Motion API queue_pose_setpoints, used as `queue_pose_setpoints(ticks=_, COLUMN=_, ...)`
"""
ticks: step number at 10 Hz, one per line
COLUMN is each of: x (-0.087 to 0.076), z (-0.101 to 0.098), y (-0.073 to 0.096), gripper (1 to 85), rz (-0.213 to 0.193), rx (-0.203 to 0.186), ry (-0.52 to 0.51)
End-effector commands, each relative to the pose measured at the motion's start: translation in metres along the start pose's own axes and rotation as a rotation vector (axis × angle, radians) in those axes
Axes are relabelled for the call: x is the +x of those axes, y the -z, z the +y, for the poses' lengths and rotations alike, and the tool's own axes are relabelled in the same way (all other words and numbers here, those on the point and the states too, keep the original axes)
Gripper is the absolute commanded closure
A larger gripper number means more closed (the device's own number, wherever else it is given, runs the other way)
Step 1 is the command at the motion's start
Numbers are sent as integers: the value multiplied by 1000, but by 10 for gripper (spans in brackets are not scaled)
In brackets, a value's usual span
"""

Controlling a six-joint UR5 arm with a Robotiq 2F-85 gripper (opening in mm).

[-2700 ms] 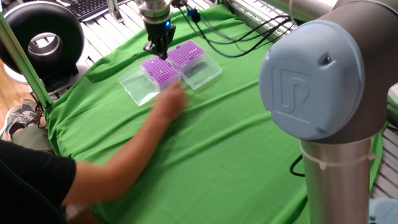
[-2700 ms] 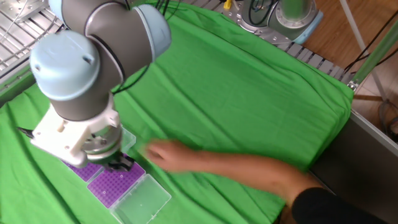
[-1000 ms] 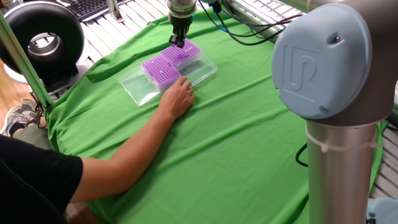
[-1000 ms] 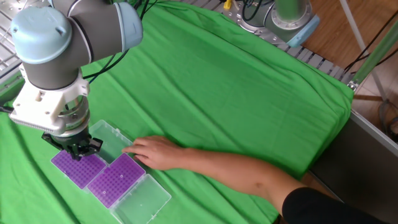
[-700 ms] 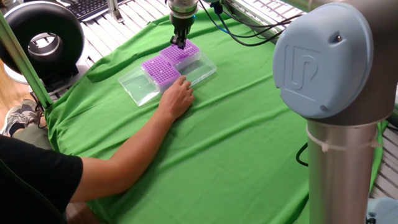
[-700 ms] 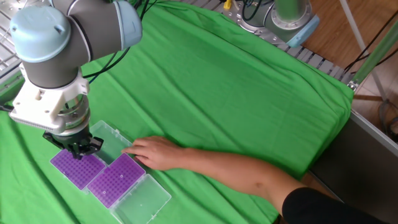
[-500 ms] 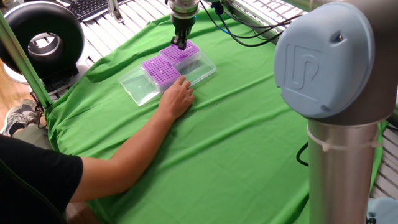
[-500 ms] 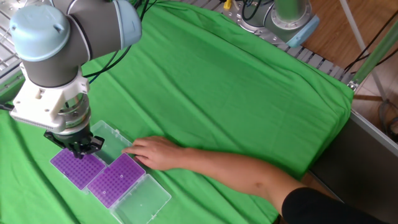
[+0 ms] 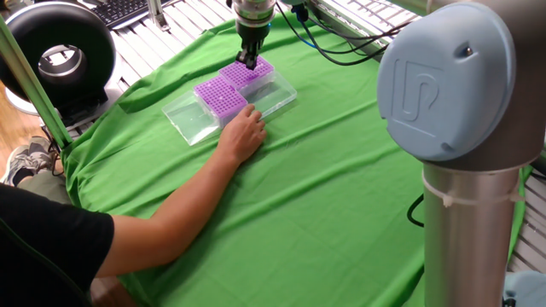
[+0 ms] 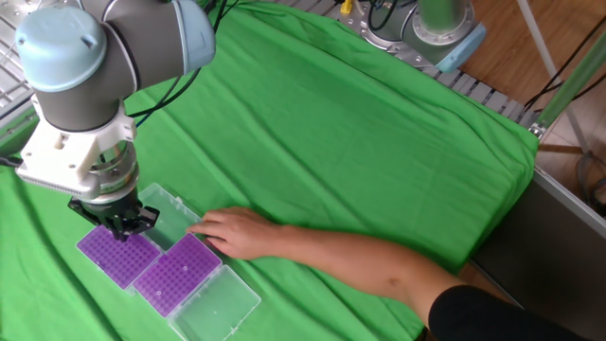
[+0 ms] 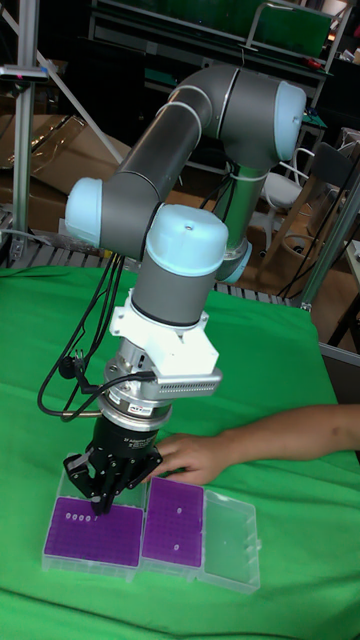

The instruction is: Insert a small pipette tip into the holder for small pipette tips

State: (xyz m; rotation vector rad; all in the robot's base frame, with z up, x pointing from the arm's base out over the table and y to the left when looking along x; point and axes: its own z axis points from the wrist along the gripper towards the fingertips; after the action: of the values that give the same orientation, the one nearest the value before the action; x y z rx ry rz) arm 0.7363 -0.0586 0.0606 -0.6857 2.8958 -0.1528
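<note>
Two square purple racks in clear boxes sit side by side on the green cloth. My gripper (image 9: pixel 248 62) (image 10: pixel 116 230) (image 11: pixel 99 503) points straight down, just above the holder for small pipette tips (image 9: pixel 254 75) (image 10: pixel 115 258) (image 11: pixel 92 532), over the middle of the long edge nearest the arm. Its fingers are pinched together. Anything held between them is too small to see, so no small pipette tip can be made out there. A few pale dots show in that rack's holes in the tall fixed view. The second rack (image 9: pixel 220 95) (image 10: pixel 176 273) (image 11: pixel 174 531) lies right beside it.
A person's hand (image 9: pixel 244 133) (image 10: pixel 230 233) (image 11: pixel 192 456) rests against the second rack, the forearm stretched across the cloth. Open clear lids (image 9: pixel 191 119) (image 10: pixel 217 305) (image 11: pixel 231 541) lie flat beside the racks. Cables (image 9: pixel 337 47) trail behind my arm.
My gripper left the second rack for the holder, then sank slightly toward it. The person's hand came in and has settled against the second rack.
</note>
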Motion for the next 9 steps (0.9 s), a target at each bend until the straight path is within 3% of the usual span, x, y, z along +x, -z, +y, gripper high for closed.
queue_pose_setpoints(ticks=1, x=-1, z=0, y=-2, gripper=847, rz=-14, rx=-10, ry=-6)
queue_pose_setpoints(ticks=6, x=2, z=1, y=-7, gripper=843, rz=-18, rx=-18, ry=19)
queue_pose_setpoints(ticks=8, x=6, z=-2, y=-7, gripper=707, rz=-4, rx=-11, ry=51)
queue_pose_setpoints(ticks=9, x=7, z=-3, y=-7, gripper=677, rz=-2, rx=-7, ry=61)
